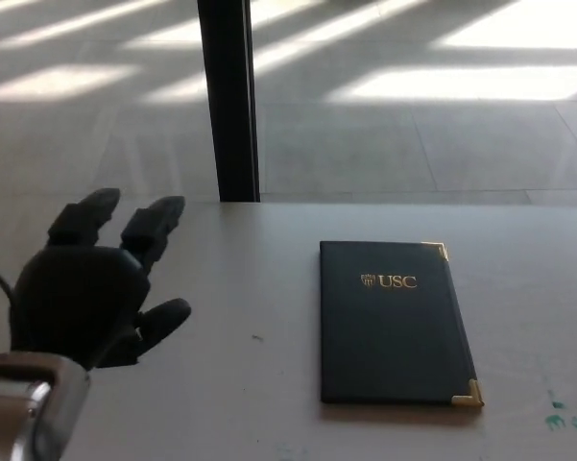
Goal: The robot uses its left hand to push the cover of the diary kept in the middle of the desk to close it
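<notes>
1. The diary lies flat on the tabletop, a bit to the right of the middle. Its dark cover is down, so it looks closed. Gold letters say USC on the front.
2. The left robot hand is over the left side of the tabletop, well apart from the diary. Its fingers are spread wide and it holds nothing.
3. The right robot hand is not in the picture.
4. The diary looks thin and light, with a stiff, smooth cover. It may slide if pushed from the side.
5. It has small gold corners on its right edge. I think the best place to push is flat on top of the cover, pressing down softly.
6. The job looks done.
</notes>
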{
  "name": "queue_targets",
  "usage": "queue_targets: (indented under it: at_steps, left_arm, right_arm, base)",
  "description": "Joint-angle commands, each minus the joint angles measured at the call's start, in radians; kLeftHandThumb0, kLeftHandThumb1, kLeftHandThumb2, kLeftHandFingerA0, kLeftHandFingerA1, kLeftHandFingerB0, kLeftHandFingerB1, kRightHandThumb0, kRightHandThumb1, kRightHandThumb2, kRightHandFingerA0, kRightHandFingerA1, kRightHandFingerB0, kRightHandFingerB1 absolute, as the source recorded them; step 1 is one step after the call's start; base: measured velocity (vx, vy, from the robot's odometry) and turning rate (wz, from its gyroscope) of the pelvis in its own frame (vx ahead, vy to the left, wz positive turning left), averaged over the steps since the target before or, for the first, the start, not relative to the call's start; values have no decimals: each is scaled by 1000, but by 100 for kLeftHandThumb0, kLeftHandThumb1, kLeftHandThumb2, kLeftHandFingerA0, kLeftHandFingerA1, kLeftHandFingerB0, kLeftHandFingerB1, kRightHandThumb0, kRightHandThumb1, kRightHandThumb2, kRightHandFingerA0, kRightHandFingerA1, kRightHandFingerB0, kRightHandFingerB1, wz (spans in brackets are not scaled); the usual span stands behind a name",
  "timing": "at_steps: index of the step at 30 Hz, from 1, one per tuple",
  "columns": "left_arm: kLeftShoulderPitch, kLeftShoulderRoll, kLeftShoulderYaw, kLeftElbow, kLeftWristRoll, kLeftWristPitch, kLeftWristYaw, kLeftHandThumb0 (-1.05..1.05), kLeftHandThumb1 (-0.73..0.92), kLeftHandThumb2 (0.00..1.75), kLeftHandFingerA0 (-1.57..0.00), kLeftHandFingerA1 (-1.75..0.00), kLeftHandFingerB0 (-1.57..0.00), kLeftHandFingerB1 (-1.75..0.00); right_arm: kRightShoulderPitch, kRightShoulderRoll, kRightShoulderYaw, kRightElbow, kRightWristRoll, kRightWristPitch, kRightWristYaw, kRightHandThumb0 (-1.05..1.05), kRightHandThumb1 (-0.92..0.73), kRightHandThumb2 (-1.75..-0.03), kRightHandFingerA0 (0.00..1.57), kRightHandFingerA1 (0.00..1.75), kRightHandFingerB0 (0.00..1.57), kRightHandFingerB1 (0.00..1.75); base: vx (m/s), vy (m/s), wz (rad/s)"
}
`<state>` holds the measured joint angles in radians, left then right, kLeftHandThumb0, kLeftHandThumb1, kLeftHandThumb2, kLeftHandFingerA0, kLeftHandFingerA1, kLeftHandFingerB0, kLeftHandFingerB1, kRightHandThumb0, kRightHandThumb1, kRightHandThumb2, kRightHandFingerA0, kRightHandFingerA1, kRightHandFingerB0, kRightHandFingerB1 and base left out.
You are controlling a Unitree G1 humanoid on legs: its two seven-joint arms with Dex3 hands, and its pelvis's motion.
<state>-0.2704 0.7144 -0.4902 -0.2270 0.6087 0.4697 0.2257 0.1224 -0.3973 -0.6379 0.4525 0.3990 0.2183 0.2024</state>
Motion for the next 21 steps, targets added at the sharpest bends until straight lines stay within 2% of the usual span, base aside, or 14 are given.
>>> queue_targets:
  at_steps: [1, 4, 6, 7, 8, 9, 12, 14, 15, 17, 18, 19, 20, 21]
  left_arm:
    - [354, 24, 528, 360, -274, -282, 155, -81, 74, 110, -1, -46, -6, -38]
    - [378, -32, 599, 490, -333, -330, 152, -91, 79, 115, -2, -55, -5, -42]
    - [383, -58, 637, 568, -367, -341, 124, -89, 92, 72, 0, -71, 0, -53]
    - [377, -98, 680, 673, -432, -334, 74, -105, 78, 120, -4, -78, -8, -62]
    - [374, -115, 696, 710, -446, -334, 70, -105, 75, 122, -17, -88, 0, -71]
    - [364, -136, 721, 750, -468, -335, 64, -105, 92, 73, 0, -137, 0, -101]
    - [302, -204, 830, 904, -576, -394, 34, -104, 86, 66, -36, -131, -5, -118]
    - [273, -238, 900, 952, -640, -390, -4, -105, 82, 67, -45, -133, -9, -116]
    - [274, -274, 962, 953, -706, -374, -47, -98, 83, 62, -15, -136, -10, -121]
    - [287, -328, 1050, 933, -785, -324, -84, -100, 84, 65, -20, -134, -24, -121]
    - [295, -348, 1074, 926, -795, -309, -78, -102, 64, 116, -41, -104, -38, -97]
    - [288, -354, 1099, 944, -812, -299, -85, -103, 88, 63, -34, -133, -24, -123]
    - [277, -364, 1131, 952, -841, -291, -92, -101, 84, 64, -39, -127, -27, -116]
    - [256, -380, 1188, 966, -890, -272, -100, -99, 83, 64, -43, -120, -33, -111]
  right_arm:
    - [18, -33, -18, -13, 3, 25, -12, -94, -82, -66, 74, 78, 57, 55]
    - [29, -34, -19, -17, 7, 18, 5, -92, -83, -65, 72, 78, 53, 55]
    - [19, -35, -23, 1, 9, 19, 0, -89, -62, -105, 69, 77, 51, 61]
    - [21, -30, -33, -10, 11, 29, -23, -93, -81, -65, 79, 77, 59, 55]
    - [17, -31, -34, -1, 11, 25, -23, -93, -81, -65, 79, 77, 60, 54]
    - [16, -31, -34, 0, 12, 30, -24, -94, -81, -66, 78, 77, 61, 53]
    - [11, -36, -35, 14, 12, 30, -23, -93, -80, -65, 73, 75, 61, 52]
    - [10, -36, -39, 26, 15, 16, -15, -86, -60, -109, 77, 81, 53, 60]
    - [17, -36, -36, 13, 9, 13, -17, -95, -81, -67, 79, 77, 60, 56]
    - [26, -39, -32, 2, 2, 10, -14, -93, -83, -66, 77, 76, 58, 54]
    - [26, -40, -32, 7, 3, 6, -8, -86, -60, -110, 78, 81, 52, 61]
    - [23, -35, -40, 2, 16, 18, -12, -94, -81, -66, 76, 77, 61, 55]
    - [20, -36, -41, 7, 18, 20, -12, -86, -61, -110, 78, 80, 54, 61]
    - [21, -36, -40, 6, 18, 21, -10, -91, -83, -66, 73, 78, 58, 55]
  base:
    - [0, 0, 0]
    - [0, 0, 0]
    - [0, 0, 0]
    - [0, 0, 0]
    - [0, 0, 0]
    - [0, 0, 0]
    - [0, 0, 0]
    - [0, 0, 0]
    - [0, 0, 0]
    - [0, 0, 0]
    - [0, 0, 0]
    - [0, 0, 0]
    - [0, 0, 0]
    - [0, 0, 0]
